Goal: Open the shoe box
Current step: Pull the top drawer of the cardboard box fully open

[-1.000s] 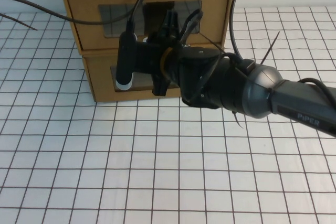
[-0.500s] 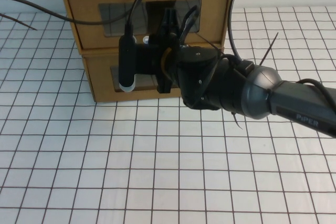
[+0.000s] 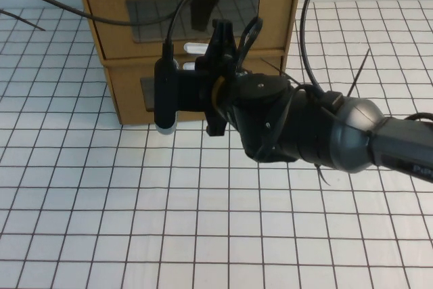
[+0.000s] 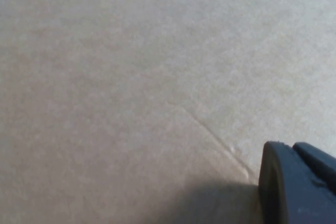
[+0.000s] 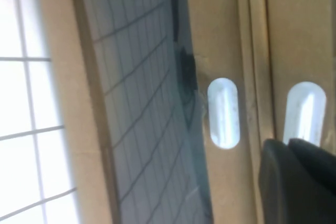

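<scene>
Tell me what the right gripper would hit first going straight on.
The shut right gripper would probably meet the shoe boxes' cardboard front near the oval finger holes; which box is unclear. The left gripper sits close to plain cardboard.

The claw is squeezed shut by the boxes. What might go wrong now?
The right gripper, shut at the finger holes of the stacked shoe boxes, may have pinched too little cardboard and slip off. Pulling might drag the stack forward; the left gripper is close to cardboard, but whether it steadies anything is unclear. The black cable across the front could snag.
</scene>
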Robot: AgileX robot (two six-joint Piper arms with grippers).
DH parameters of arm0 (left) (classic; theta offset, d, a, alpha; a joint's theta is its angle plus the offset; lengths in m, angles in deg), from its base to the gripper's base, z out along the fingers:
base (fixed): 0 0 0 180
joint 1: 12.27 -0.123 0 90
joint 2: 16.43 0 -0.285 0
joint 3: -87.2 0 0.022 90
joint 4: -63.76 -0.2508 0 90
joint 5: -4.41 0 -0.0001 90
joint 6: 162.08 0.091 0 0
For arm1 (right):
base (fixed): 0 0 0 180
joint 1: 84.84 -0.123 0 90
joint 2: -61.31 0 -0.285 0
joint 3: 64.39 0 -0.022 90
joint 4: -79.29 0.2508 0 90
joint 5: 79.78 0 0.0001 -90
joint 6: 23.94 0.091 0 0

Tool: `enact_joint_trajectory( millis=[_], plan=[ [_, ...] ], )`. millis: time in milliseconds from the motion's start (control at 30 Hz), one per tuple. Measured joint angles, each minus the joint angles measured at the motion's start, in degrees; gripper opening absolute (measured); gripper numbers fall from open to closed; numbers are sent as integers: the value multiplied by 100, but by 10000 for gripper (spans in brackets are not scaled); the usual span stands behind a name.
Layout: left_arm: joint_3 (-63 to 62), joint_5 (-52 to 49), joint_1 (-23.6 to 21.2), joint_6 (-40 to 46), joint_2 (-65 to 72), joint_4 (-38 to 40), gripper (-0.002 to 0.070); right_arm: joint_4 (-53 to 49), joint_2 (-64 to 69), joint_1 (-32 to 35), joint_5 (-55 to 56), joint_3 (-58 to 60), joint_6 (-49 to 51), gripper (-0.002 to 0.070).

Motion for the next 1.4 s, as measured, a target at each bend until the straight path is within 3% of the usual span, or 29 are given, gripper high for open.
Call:
enact_joint_trajectory(
  millis=[367,467,600,700,1400],
  plan=[
    [-41,-108,2,-108,-8,-90,-2,-518,-449,-75,146,415,672,3],
    [-41,-119,2,-108,-8,-90,-2,-736,-397,-53,159,415,1079,74],
    [-41,-153,2,-108,-8,-90,-2,-895,-247,-17,171,315,1346,229],
    [-45,-153,2,-108,-8,-90,-2,-923,-161,33,192,170,1389,267],
    [-54,-285,2,-98,-24,-90,-2,-1186,432,216,420,-439,1403,235]
  ],
)
